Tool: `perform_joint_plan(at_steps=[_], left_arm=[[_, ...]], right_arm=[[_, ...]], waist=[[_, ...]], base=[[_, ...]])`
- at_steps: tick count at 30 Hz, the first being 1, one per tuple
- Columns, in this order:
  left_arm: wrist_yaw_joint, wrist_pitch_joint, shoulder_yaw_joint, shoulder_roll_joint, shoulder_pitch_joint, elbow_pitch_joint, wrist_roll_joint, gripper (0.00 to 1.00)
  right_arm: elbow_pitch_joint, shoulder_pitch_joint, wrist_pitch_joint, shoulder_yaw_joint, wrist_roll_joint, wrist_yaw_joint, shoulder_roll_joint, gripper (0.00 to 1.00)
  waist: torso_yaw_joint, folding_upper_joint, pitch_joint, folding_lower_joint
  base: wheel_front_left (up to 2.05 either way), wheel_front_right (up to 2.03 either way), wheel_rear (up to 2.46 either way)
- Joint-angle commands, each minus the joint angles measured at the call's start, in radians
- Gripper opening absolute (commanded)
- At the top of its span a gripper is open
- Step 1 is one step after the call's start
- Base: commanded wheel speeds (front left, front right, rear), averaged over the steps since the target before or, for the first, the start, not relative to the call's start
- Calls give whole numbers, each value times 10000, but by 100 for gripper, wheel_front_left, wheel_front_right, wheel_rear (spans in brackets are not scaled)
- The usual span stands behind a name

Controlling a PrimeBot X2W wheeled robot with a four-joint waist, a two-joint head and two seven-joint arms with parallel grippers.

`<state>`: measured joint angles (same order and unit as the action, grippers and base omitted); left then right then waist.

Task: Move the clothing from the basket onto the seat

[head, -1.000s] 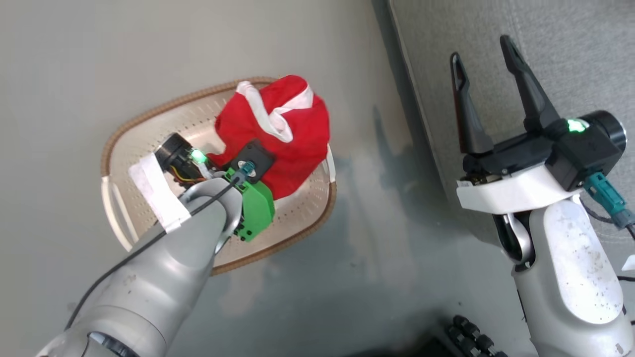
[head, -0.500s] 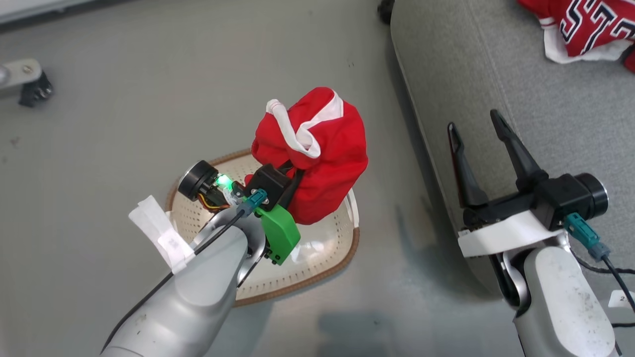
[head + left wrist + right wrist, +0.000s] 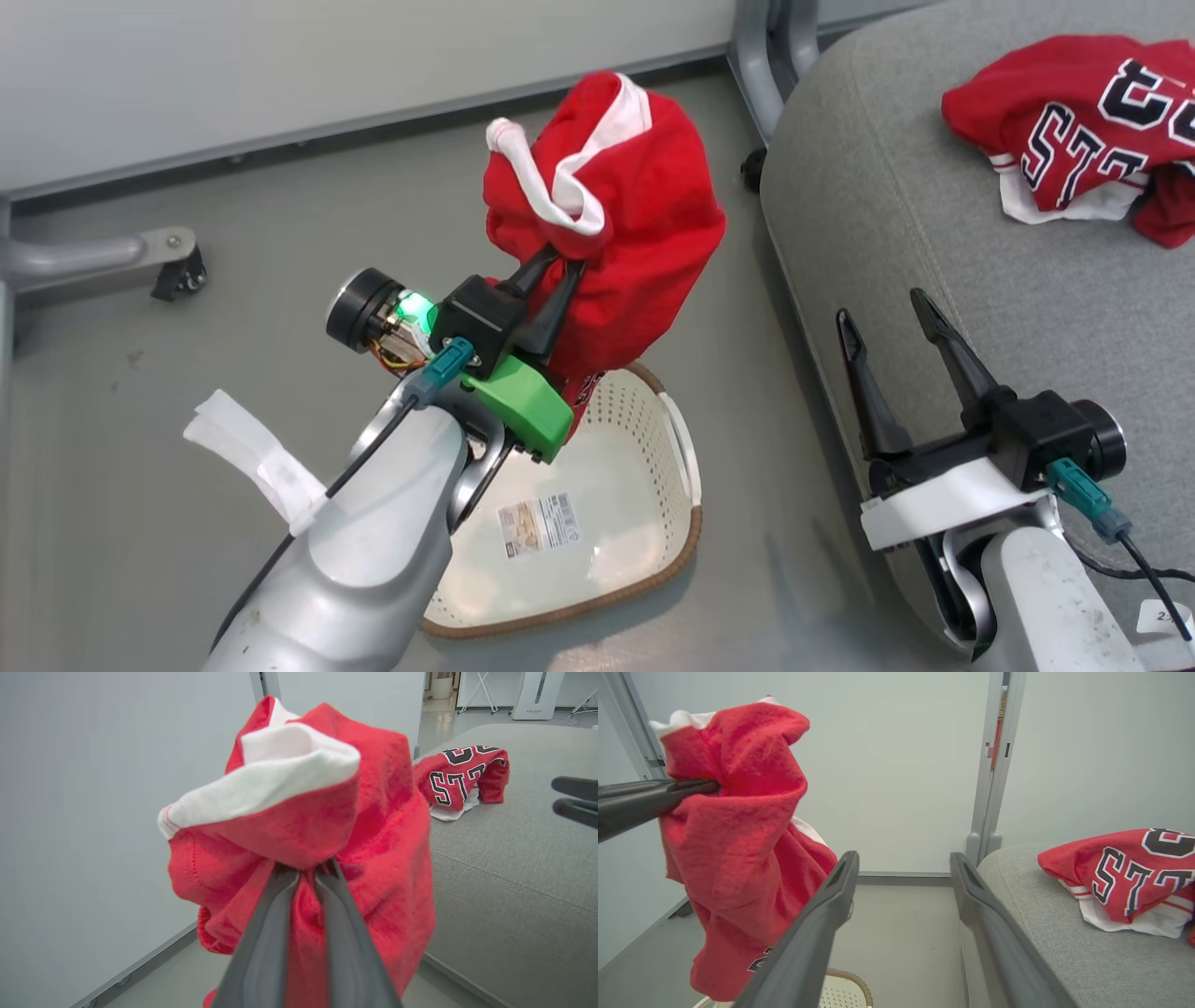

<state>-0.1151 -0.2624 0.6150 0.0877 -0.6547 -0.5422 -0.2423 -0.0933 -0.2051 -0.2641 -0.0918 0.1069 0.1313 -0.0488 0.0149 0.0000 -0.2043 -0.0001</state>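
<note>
- Head view: left gripper is clamped on a bunched fold of the red shorts, with the jaws almost together and cloth between them. The bundle is clear of the basket, which sits on the floor under the left forearm. What shows of the basket's inside is bare apart from a label.
- Key relation: the seat lies to the robot's right of the held shorts, just across a strip of floor. The jersey is already on it, toward the far right.
- The right gripper is spread wide and holds nothing. It hangs over the seat's near edge, so it is the nearer arm, but the left one carries the load.
- Left wrist view: fingers pinch the shorts at mid-bundle. The white waistband flops over the top and the rest hangs down, so the long axis is roughly vertical. The seat is right of and below the bundle.
- Right wrist view: the left arm comes in level from the side. The shorts dangle with their lower end just above the basket rim.
- Judgement: the next move is a rightward carry, keeping enough height for the hanging tail to clear the seat edge.
</note>
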Motion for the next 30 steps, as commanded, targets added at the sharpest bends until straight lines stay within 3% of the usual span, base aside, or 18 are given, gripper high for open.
perform_joint_plan(at_steps=[1,17,30], left_arm=[[-30,-34,-88,5,167,205,91,0],[-104,-35,-424,-103,144,1502,395,0],[-154,-35,-348,-151,121,1558,416,0]], right_arm=[[-26,206,-3,-9,95,-10,-29,100],[123,611,-3,-94,256,-10,-29,100],[413,-449,-3,-1835,536,-11,-295,100]], waist=[[-160,0,430,1],[-262,0,881,1],[-348,0,691,1]], base=[[0,0,0],[0,0,0],[0,0,0]])
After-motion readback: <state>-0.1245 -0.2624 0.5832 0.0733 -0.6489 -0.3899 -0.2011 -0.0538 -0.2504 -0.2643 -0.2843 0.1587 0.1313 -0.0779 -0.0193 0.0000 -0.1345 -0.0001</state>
